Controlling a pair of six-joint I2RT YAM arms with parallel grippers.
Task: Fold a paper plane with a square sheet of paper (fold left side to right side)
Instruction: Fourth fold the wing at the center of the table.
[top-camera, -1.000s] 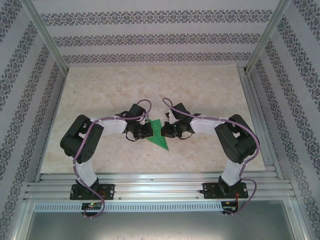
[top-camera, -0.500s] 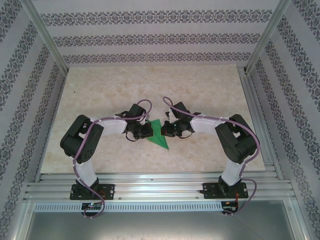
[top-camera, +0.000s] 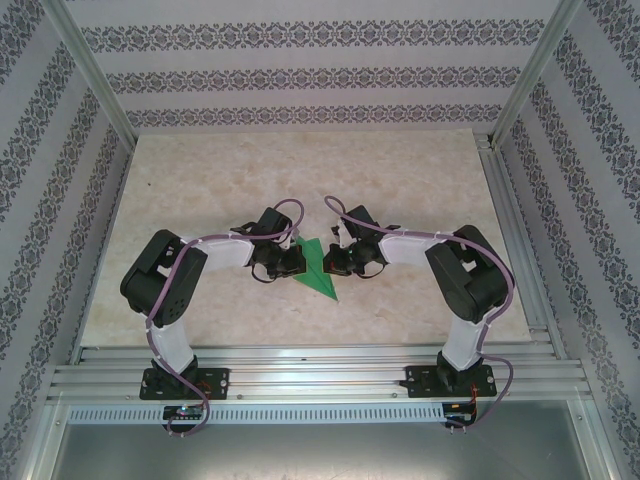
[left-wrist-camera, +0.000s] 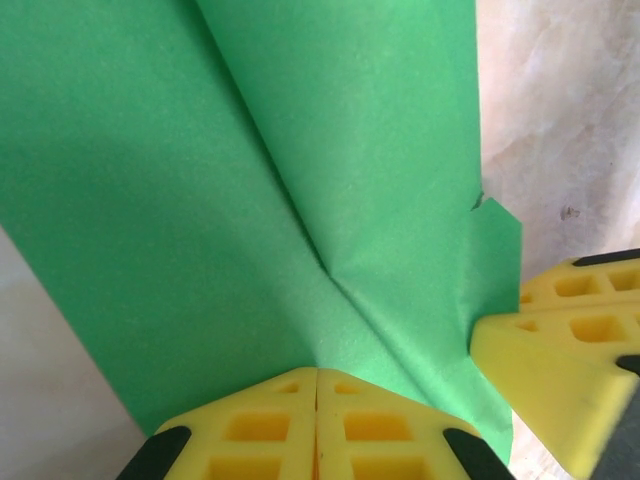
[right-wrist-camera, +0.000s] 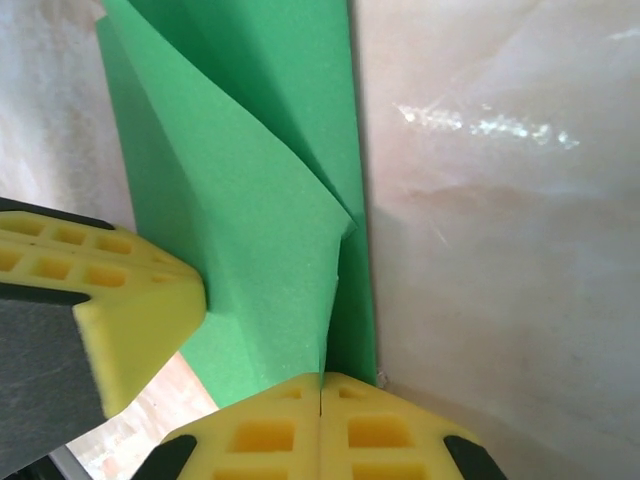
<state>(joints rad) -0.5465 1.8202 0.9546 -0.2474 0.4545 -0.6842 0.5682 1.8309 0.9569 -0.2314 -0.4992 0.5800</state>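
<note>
The square sheet of paper, bright green and folded into a pointed triangle, lies on the table between my two grippers. My left gripper is shut, its yellow tips resting on the paper at the end of a diagonal crease. My right gripper is shut too. A raised flap of the paper runs with its edge into the seam between those fingers. Each wrist view also catches the other gripper's yellow fingers touching the paper's side.
The marble-patterned table stretches behind the paper. Patterned walls and aluminium posts enclose it, and rails run along the near edge by the arm bases.
The right arm's elbow has shifted slightly to the left. Both grippers and the paper stay where they were.
</note>
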